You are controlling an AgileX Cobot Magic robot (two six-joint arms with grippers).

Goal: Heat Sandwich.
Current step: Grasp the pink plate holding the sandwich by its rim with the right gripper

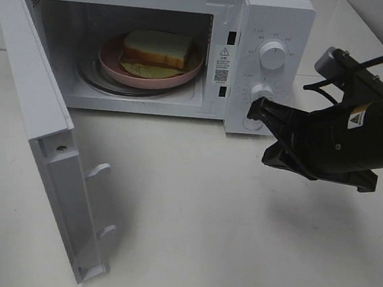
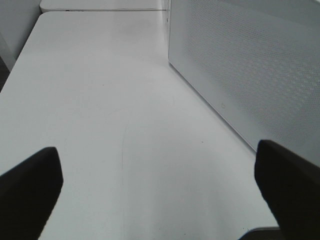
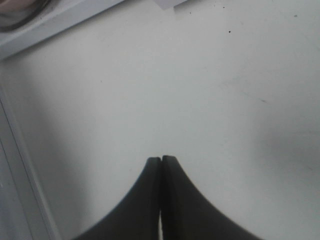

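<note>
One white box-shaped microwave oven (image 1: 279, 9) on one white bench (image 1: 204, 219), with one white door (image 1: 44, 122) at left and two round white knobs (image 1: 273, 55) at right. One round pink plate (image 1: 110, 66). One white-bread sandwich (image 1: 156, 47). Two black hands: right hand (image 1: 252, 111), left hand (image 2: 159, 167).

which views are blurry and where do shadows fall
exterior high: sharp, the open door throws a soft shadow on the table; left wrist: evenly lit, fingers blurred; right wrist: soft overall, shut fingers dark and featureless
</note>
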